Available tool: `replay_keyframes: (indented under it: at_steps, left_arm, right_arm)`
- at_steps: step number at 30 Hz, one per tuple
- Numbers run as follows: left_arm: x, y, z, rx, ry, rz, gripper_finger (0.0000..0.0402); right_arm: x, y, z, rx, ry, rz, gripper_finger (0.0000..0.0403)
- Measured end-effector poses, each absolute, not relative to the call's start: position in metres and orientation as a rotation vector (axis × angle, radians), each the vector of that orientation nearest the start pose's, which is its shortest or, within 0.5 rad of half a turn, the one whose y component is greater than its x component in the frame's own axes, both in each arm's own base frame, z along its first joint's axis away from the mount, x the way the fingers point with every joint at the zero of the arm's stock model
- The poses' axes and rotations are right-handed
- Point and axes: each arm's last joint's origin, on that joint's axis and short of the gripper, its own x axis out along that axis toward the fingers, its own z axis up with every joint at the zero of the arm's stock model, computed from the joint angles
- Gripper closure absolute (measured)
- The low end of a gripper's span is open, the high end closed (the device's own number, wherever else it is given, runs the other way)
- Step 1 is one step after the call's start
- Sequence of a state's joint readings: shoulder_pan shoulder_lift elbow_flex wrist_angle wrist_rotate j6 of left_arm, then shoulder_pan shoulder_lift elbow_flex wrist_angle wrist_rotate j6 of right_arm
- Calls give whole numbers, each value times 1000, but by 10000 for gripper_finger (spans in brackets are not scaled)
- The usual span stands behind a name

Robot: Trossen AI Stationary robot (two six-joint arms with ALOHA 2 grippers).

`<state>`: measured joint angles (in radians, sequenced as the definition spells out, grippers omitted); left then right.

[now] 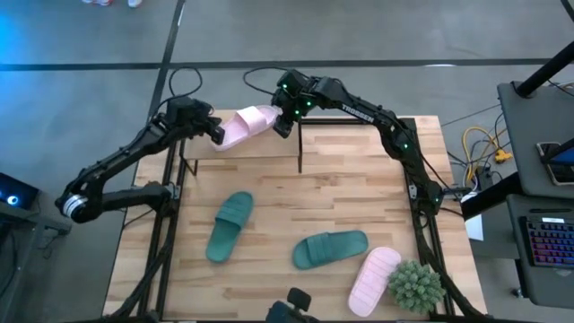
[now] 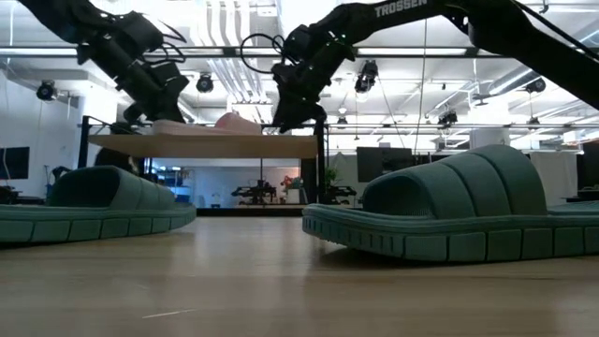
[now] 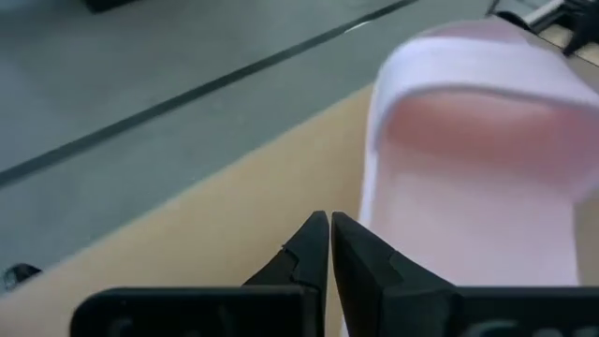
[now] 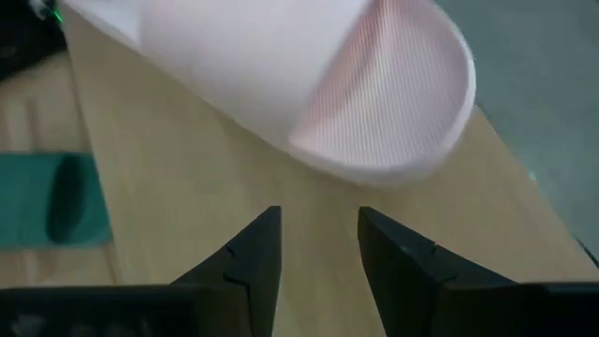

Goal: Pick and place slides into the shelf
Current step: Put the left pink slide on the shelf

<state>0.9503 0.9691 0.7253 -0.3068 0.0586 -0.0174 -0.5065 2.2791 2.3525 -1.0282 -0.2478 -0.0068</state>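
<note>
One pale pink slide (image 1: 247,124) lies sole-down on the shelf's wooden top (image 1: 269,148), also seen in the low view as the pink slide (image 2: 225,123) on the shelf (image 2: 206,145). My left gripper (image 1: 218,135) (image 3: 329,221) is shut at the slide's left end. My right gripper (image 1: 284,126) (image 4: 318,220) is open just above the plank, short of the slide's rounded right end (image 4: 402,103), touching nothing. Two teal slides (image 1: 230,226) (image 1: 330,248) and a second pink slide (image 1: 374,278) lie flat on the table. My left gripper's shut fingertips (image 3: 351,234) sit level right beside the pink slide's side edge (image 3: 370,201), behind its strap. I cannot tell whether they touch it. The slide lies flat on the shelf top.
A spiky green potted plant (image 1: 415,285) stands at the table's near right corner, beside the pink slide. The shelf sits along the far edge. Bare tabletop (image 1: 269,188) lies between the shelf and the teal slides. A desk with keyboard (image 1: 547,238) is off to the right.
</note>
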Motion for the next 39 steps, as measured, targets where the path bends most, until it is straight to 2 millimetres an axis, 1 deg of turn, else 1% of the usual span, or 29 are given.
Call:
replay_keyframes:
  at_steps: [5,10,14,20,27,35,39]
  left_arm:
    - [124,176,274,-286,523,869,398]
    - [126,180,264,-321,583,855,398]
    - [127,181,259,-342,594,827,398]
    - [127,177,261,-363,575,763,398]
    - [128,170,255,-449,604,635,398]
    - [123,165,257,-436,592,669,398]
    - [121,163,261,-411,575,699,398]
  right_arm:
    - [432,-229,303,329,886,-242,285]
    - [438,-232,302,315,829,-247,287]
    - [443,-233,292,320,845,-248,287]
    - [446,-233,288,316,842,-246,287]
    - [457,-238,285,292,756,-248,287]
    - [469,-245,277,284,668,-268,287]
    - [473,-248,277,251,636,-330,287]
